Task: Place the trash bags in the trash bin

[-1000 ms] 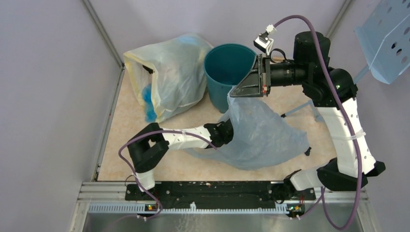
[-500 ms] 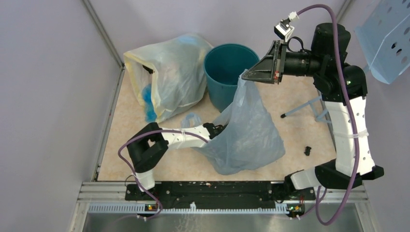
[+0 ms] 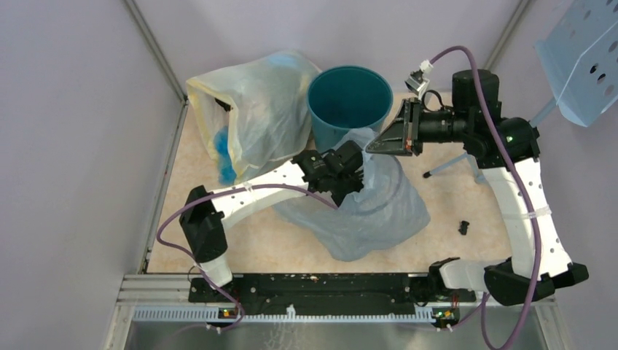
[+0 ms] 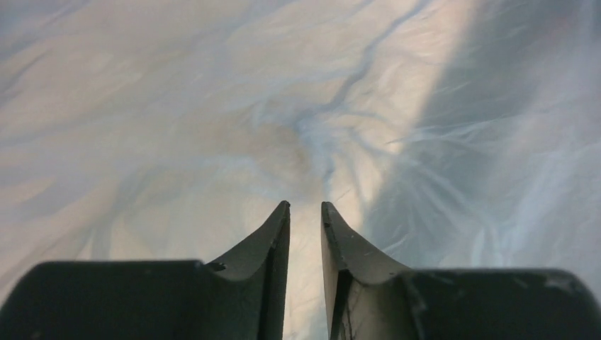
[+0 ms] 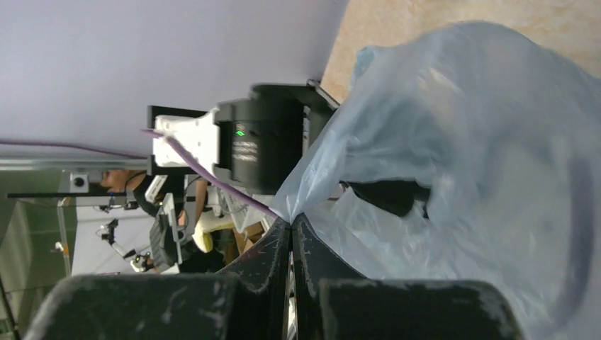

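Note:
The trash bin (image 3: 348, 98) is a round dark teal bucket standing upright at the back of the table, and I see nothing inside it. The trash bag (image 3: 375, 211) is a crinkly pale-blue liner, slumped on the table in front of the bin. My right gripper (image 3: 370, 146) is shut on its top edge beside the bin's front rim; the pinch shows in the right wrist view (image 5: 291, 218), with the bag (image 5: 461, 142) hanging beyond. My left gripper (image 3: 355, 176) is pushed into the bag's folds. In the left wrist view its jaws (image 4: 305, 205) stand slightly apart, with bag film (image 4: 212, 92) filling the view.
A large yellowish translucent bag (image 3: 255, 117) with blue items inside stands left of the bin, touching it. A pale-blue perforated panel (image 3: 583, 58) hangs at the top right, with a thin rod (image 3: 448, 165) below it. A small black piece (image 3: 463, 227) lies on the table at the right.
My right gripper has come down with the bag's edge, close to the bin's front rim. My left arm has risen and reached towards the bin, into the bag. The bag has slumped.

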Controlling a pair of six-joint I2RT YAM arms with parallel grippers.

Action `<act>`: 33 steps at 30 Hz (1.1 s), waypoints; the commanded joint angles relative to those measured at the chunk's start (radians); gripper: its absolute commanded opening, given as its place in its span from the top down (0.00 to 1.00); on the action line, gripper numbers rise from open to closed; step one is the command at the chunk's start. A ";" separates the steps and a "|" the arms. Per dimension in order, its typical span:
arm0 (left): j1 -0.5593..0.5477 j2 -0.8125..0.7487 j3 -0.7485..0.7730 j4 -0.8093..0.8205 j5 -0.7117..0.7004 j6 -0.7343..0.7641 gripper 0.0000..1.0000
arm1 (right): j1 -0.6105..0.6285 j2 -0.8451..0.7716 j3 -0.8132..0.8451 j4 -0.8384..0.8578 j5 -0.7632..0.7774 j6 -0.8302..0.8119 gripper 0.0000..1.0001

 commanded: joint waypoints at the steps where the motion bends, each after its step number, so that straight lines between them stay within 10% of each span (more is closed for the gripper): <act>1: 0.071 -0.022 0.077 -0.135 -0.017 -0.101 0.71 | -0.005 -0.076 -0.017 -0.036 0.096 -0.066 1.00; 15: 0.161 -0.212 -0.029 -0.308 -0.051 -0.120 0.58 | -0.005 -0.055 0.089 -0.161 0.420 -0.181 1.00; 24: 0.163 -0.160 -0.050 -0.450 -0.444 -0.170 0.58 | -0.005 0.043 0.282 -0.193 0.490 -0.202 1.00; 33: 0.168 -0.238 0.147 -0.355 -0.709 -0.281 0.65 | -0.004 -0.007 0.054 -0.176 0.478 -0.195 1.00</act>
